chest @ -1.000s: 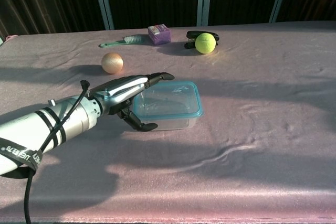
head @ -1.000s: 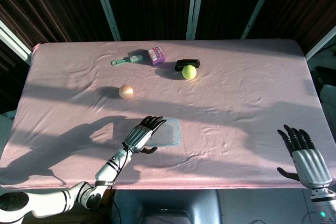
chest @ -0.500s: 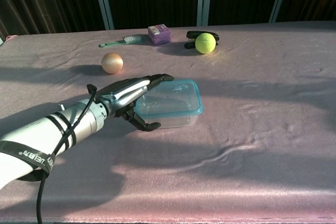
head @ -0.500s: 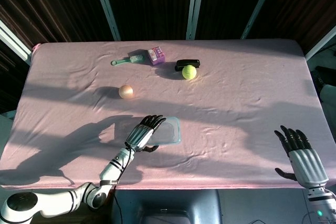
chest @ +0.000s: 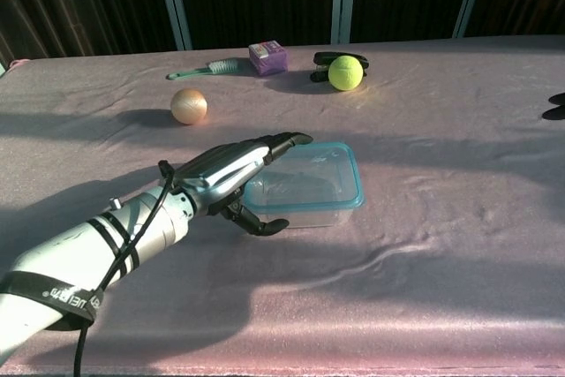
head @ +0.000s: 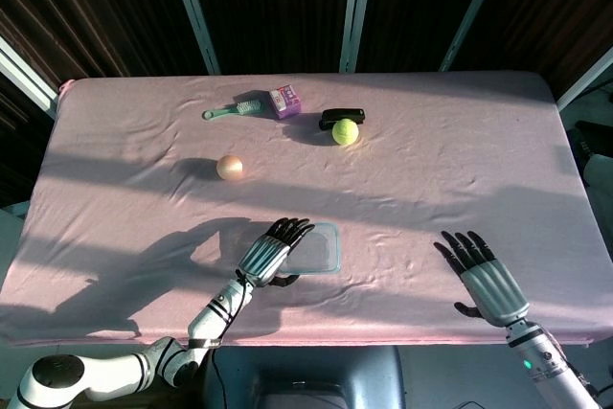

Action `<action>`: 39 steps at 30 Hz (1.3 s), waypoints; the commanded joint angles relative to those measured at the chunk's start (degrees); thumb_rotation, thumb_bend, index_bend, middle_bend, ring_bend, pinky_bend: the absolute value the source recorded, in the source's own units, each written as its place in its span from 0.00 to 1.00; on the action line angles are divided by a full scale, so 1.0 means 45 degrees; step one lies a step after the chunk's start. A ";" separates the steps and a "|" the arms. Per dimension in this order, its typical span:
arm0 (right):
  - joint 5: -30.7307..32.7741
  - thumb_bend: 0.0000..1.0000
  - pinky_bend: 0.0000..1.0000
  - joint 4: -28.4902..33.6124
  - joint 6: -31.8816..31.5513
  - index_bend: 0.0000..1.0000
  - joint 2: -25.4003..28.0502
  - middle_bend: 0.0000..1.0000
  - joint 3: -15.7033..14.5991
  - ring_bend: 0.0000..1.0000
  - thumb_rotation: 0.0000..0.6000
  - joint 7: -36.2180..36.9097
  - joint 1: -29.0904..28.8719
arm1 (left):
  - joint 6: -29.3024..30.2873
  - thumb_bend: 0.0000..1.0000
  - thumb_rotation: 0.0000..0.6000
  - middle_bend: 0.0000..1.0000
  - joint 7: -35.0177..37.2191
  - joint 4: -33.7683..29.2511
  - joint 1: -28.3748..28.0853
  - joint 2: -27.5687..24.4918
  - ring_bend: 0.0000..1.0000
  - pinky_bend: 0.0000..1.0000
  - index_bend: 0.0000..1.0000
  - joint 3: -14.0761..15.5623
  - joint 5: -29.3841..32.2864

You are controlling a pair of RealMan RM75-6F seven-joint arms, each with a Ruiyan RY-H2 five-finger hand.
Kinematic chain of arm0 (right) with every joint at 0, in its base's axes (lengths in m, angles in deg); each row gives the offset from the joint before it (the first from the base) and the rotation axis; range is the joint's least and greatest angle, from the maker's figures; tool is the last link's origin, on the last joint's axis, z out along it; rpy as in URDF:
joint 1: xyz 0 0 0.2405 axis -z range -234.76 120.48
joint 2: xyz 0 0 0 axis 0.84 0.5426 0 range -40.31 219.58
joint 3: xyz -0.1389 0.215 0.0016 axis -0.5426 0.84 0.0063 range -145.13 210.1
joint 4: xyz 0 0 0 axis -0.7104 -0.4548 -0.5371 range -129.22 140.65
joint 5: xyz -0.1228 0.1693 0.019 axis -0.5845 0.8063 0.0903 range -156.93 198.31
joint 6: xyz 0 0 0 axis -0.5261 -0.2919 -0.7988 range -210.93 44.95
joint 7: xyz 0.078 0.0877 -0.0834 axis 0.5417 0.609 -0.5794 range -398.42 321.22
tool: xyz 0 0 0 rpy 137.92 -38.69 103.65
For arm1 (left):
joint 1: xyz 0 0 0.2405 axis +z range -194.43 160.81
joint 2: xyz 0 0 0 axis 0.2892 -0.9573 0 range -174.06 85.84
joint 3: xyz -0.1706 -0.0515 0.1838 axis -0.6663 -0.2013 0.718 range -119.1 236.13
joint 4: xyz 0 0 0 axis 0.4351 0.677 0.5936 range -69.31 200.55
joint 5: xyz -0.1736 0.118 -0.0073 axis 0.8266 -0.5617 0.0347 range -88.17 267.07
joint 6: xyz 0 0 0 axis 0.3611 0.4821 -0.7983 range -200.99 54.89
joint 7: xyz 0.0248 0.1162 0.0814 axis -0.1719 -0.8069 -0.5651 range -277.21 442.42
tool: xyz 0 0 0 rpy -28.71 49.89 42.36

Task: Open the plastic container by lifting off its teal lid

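The clear rectangular plastic container (chest: 305,190) with its teal-rimmed lid (chest: 355,184) still on sits near the table's front edge. At its nine o'clock, the left hand (chest: 237,174) holds nothing, fingers extended over the lid and thumb beside the wall, likely bracing it. The right hand (head: 484,278), spread and empty, hovers well apart at three o'clock.

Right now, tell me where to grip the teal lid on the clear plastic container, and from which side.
Grip the teal lid at its raised rim on the free right edge, coming from the right. It lies flat on the clear plastic container, and the left hand already covers the left edge; the right hand is open on that side.
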 commanded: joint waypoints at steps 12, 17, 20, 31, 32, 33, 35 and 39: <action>-0.2929 0.26 0.06 -0.4864 -0.1436 0.51 -0.3768 0.22 0.0172 0.04 1.00 0.4409 -0.2394 | 0.0303 0.35 1.00 0.19 -0.0173 -0.0482 0.0074 -0.0172 0.14 0.19 0.00 -0.0048 -0.0136; -0.3264 0.30 0.06 -0.6675 -0.1861 0.52 -0.4868 0.23 -0.0022 0.05 1.00 0.5798 -0.2997 | 0.0648 0.35 1.00 0.12 0.0073 -0.0241 0.0144 -0.0042 0.07 0.14 0.00 -0.0102 -0.0272; -0.3254 0.30 0.07 -0.7239 -0.1998 0.54 -0.5331 0.24 -0.0095 0.06 1.00 0.6174 -0.3180 | 0.0760 0.35 1.00 0.08 0.0241 -0.0169 0.0139 -0.0027 0.03 0.10 0.00 -0.0087 -0.0402; -0.2671 0.30 0.07 -0.7917 -0.1574 0.53 -0.6170 0.25 -0.0398 0.06 1.00 0.6820 -0.3661 | 0.0919 0.35 1.00 0.06 0.0516 -0.0452 0.0093 -0.0062 0.01 0.10 0.00 0.0120 -0.0816; -0.2646 0.30 0.07 -0.7964 -0.1668 0.53 -0.6237 0.25 -0.0388 0.06 1.00 0.6896 -0.3677 | 0.0890 0.35 1.00 0.06 0.0520 -0.0520 0.0096 -0.0072 0.01 0.10 0.00 0.0128 -0.0802; -0.2631 0.30 0.07 -0.8030 -0.1754 0.53 -0.6303 0.25 -0.0394 0.06 1.00 0.6956 -0.3688 | 0.0872 0.35 1.00 0.06 0.0523 -0.0576 0.0099 -0.0083 0.01 0.10 0.00 0.0131 -0.0790; -0.2644 0.30 0.07 -0.8143 -0.1991 0.53 -0.6441 0.25 -0.0407 0.06 1.00 0.7151 -0.3725 | 0.0840 0.35 1.00 0.06 0.0540 -0.0672 0.0100 -0.0098 0.01 0.10 0.00 0.0158 -0.0798; -0.2648 0.30 0.07 -0.8520 -0.2498 0.53 -0.6790 0.25 -0.0407 0.06 1.00 0.7793 -0.3839 | 0.0803 0.35 1.00 0.06 0.0565 -0.0742 0.0112 -0.0075 0.01 0.10 0.00 0.0227 -0.0829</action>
